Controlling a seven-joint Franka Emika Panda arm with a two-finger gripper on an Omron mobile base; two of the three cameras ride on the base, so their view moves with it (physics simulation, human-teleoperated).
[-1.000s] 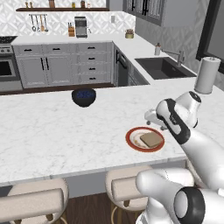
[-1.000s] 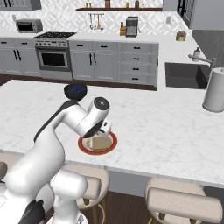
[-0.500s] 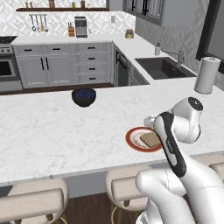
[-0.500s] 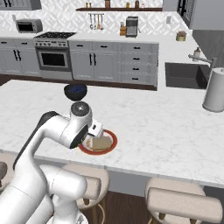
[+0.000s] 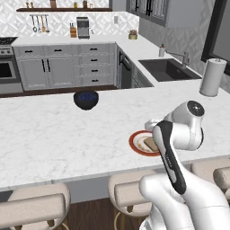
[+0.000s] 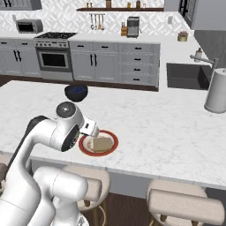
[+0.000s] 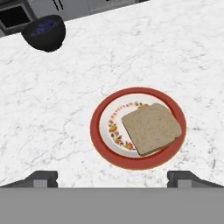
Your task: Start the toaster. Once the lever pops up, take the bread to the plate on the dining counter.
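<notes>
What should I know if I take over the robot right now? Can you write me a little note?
Gripper: open, holding nothing, above the plate.
Bread: lying flat on the plate, toward one side and reaching onto the red rim.
Plate: on the dining counter, near its front edge. A dark blue bowl sits farther back on the same counter.
Done: the bread is on the plate.
Left: nothing obvious, probably just move the arm away without bumping the plate.
</notes>
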